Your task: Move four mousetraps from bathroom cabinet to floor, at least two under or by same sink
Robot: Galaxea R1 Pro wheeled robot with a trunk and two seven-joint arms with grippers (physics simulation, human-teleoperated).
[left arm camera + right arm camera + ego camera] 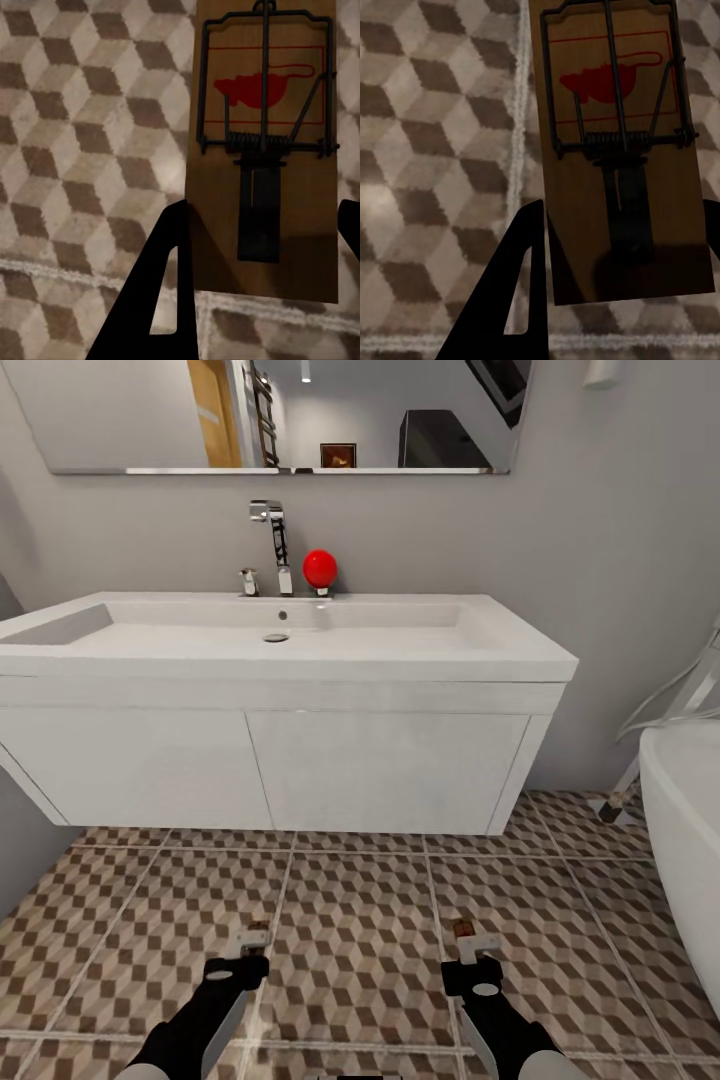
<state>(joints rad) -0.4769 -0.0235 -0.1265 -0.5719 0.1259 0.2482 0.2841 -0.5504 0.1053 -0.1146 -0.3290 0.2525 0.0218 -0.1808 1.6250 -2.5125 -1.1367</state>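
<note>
White sink (300, 640): a wide rectangular basin top is being shown against the grey wall, carried by a white two-door vanity (270, 765) hung clear of the floor.
Tap: a chrome tap (272, 540) is being seen at the back edge of the basin, with a red ball-shaped object (320, 568) just beside it.
Mirror: a wide mirror (280, 415) is being shown on the wall above the sink.
Bathroom floor (360, 950): tiles printed with brown, beige and cream cubes are being shown under and in front of the vanity.
Bathtub: a white bathtub (690, 830) is being shown at the right edge of the head view, near the vanity's right end.
Left gripper (247, 948): it is being held low over the tiles in front of the vanity; its jaws are being pressed against the sides of one tan mousetrap (262, 150), as the left wrist view shows.
Right gripper (470, 950): it is being held at about the same height, well apart from the left one; its jaws are pinching a second mousetrap (619, 150).
Mousetraps: each board is being carried with its dark wire, spring and red mouse print facing the wrist camera, above the patterned tiles; whether either board is touching the floor cannot be told.
</note>
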